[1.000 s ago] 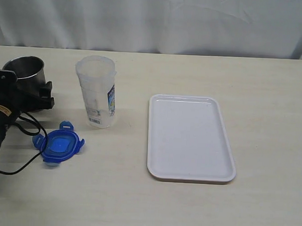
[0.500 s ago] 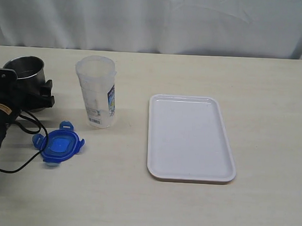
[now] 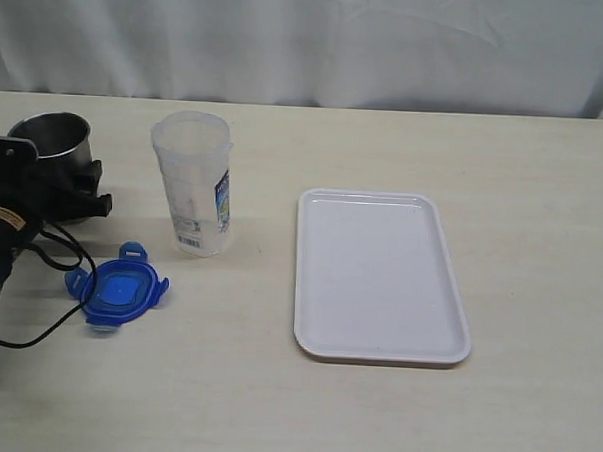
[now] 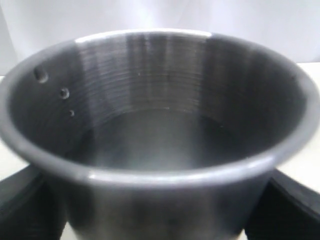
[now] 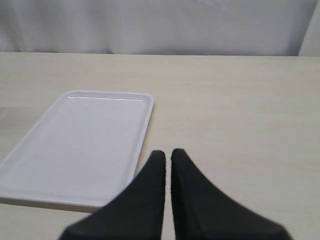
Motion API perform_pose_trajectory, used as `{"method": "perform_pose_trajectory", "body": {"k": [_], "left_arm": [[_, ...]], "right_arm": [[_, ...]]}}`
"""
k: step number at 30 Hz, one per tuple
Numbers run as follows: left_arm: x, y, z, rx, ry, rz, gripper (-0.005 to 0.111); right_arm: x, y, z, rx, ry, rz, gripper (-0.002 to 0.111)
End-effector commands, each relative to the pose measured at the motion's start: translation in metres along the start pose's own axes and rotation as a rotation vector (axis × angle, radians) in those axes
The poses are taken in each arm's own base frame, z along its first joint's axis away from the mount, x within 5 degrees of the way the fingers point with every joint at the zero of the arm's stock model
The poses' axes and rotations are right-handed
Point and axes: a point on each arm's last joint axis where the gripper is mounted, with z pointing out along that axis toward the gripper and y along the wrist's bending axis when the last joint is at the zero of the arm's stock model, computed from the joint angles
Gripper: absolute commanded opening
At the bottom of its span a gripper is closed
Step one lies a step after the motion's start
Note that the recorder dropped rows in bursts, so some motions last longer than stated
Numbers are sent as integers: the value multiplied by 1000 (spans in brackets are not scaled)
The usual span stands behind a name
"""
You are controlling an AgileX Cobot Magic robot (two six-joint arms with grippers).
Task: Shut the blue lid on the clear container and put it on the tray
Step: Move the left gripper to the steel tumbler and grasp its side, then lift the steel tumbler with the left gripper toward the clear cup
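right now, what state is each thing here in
clear plastic container: upright, uncovered
round blue plastic lid: lying flat beside container
white rectangular plastic tray: nothing on it
grey steel cup: upright, looks empty
left tool: jaws either side of cup, grip unclear
right tool: shut, holding nothing

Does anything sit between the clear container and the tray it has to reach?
Nothing visible does. Only bare tabletop separates the clear container from the tray; the blue lid lies on its other side.

Table [image 3: 543,197] w/ tray [image 3: 387,198], blue lid [image 3: 119,289], clear container [image 3: 192,186], steel cup [image 3: 53,138]
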Motion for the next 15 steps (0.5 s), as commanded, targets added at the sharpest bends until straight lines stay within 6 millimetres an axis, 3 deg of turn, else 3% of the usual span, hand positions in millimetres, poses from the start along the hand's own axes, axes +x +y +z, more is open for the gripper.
{"method": "perform_pose_trajectory", "body": {"k": [1,15], "left_arm": [[-3,-8,0,94,-15,23,0],[-33,-13,-4,166,-24,8,0]], "right_arm": [[1,-1,0,9,-4,-1,4],[1,-1,0,9,-4,-1,4]]}}
